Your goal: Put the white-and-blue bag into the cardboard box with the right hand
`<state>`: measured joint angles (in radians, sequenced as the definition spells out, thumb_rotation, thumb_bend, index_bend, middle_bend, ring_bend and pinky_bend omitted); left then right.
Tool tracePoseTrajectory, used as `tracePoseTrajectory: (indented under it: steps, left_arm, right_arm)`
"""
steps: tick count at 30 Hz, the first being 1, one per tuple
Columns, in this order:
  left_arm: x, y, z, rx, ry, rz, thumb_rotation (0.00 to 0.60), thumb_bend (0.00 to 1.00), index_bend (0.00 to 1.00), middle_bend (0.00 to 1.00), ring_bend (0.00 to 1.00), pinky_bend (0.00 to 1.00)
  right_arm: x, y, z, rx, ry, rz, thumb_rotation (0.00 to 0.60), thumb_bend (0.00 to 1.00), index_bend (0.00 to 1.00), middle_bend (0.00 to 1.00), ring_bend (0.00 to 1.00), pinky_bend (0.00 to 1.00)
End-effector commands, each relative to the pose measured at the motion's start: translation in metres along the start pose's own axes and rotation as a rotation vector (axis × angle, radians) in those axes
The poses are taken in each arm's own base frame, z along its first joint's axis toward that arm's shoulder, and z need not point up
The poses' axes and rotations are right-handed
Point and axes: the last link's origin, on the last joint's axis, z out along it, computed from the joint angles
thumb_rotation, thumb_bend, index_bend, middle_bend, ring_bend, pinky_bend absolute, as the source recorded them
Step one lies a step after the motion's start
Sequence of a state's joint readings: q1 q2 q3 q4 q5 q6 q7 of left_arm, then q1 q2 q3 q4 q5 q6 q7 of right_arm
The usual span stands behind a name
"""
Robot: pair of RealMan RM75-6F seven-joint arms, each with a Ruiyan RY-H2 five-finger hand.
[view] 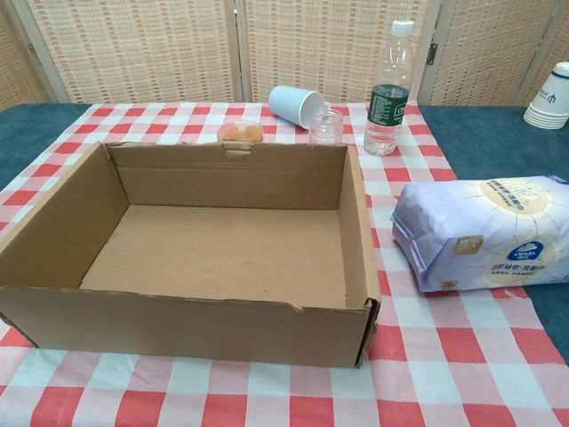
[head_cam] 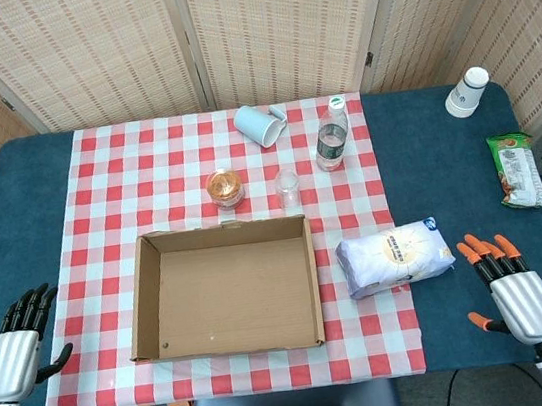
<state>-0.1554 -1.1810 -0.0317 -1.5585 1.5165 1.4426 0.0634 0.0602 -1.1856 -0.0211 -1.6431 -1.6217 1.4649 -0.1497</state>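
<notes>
woven screen panels (head_cam: pixel 276 21), blue table (head_cam: pixel 438 169)

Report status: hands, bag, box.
Both hands open, left hand and right hand idle. Bag on table right of box, untouched. Path clear.

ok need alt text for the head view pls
An empty, open cardboard box sits on a red-checked cloth, with a white-and-blue bag lying just beside it. Both robot hands, left hand and right hand, hover open at the table's near corners.

White-and-blue bag (view: pixel 484 233) lies beside cardboard box (view: pixel 191 245) — apart.
</notes>
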Motion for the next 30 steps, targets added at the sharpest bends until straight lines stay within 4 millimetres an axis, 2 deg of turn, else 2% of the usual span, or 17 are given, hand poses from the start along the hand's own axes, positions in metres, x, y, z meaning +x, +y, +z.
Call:
tracePoseTrajectory:
  steps: [1,10,19,25,30]
  left_arm:
    - [0.0,0.0,0.0,0.001,0.0,0.001,0.6,0.28,0.0,0.0,0.0,0.13]
    - [0.001,-0.001,0.001,0.002,0.002,-0.005,0.6,0.28,0.0,0.0,0.0,0.13]
    - [0.002,-0.004,0.003,0.003,-0.005,-0.018,0.6,0.28,0.0,0.0,0.0,0.13]
    - [0.001,-0.002,0.002,0.0,-0.012,-0.016,0.6,0.28,0.0,0.0,0.0,0.13]
    - [-0.001,-0.001,0.002,-0.005,-0.02,-0.017,0.6,0.28,0.0,0.0,0.0,0.13]
  right_arm:
    - [0.0,0.0,0.001,-0.001,-0.001,-0.001,0.6,0.0,0.0,0.0,0.0,0.0]
    - [0.0,0.0,0.002,-0.003,-0.005,0.003,0.6,0.0,0.0,0.0,0.0,0.0]
    - [0.015,-0.017,0.012,0.049,0.02,-0.006,0.6,0.0,0.0,0.0,0.0,0.0]
    - [0.034,-0.033,0.03,0.105,0.02,-0.027,0.6,0.0,0.0,0.0,0.0,0.0]
    - [0.046,-0.043,0.058,0.167,-0.044,-0.039,0.6,0.0,0.0,0.0,0.0,0.0]
